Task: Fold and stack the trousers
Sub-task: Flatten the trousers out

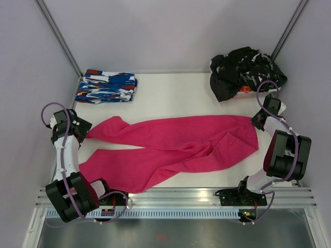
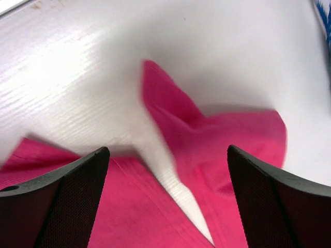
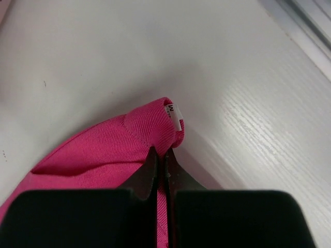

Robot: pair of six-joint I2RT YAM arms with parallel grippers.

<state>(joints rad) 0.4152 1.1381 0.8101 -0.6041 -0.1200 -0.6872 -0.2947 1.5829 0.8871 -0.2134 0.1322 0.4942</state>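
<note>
Right gripper (image 3: 161, 164): jaws pressed together on a corner of the trousers (image 1: 176, 147), at the waistband hem just below a small white label (image 3: 176, 114). The pinch takes only a thin fold of edge.

Left gripper (image 2: 168, 155): jaws spread wide, holding nothing, poised over the leg ends, with cloth under both fingers and a wedge of bare table (image 1: 176, 93) between.

The trousers lie spread across the middle of the table, waist to the right, the two legs running left and parting toward their cuffs. They are rumpled, not flat.

Handling, as a judgement: the cloth is soft, light and limp (it holds no shape of its own), so it will sag and drag when lifted and bunch if pushed. Hemmed edges, waistband corners and cuffs look the soundest places to grip; a mid-panel pinch would likely gather loose layers.

A folded patterned garment (image 1: 106, 87) lies far left and a black clothes heap (image 1: 245, 70) far right, both apart from the trousers.
</note>
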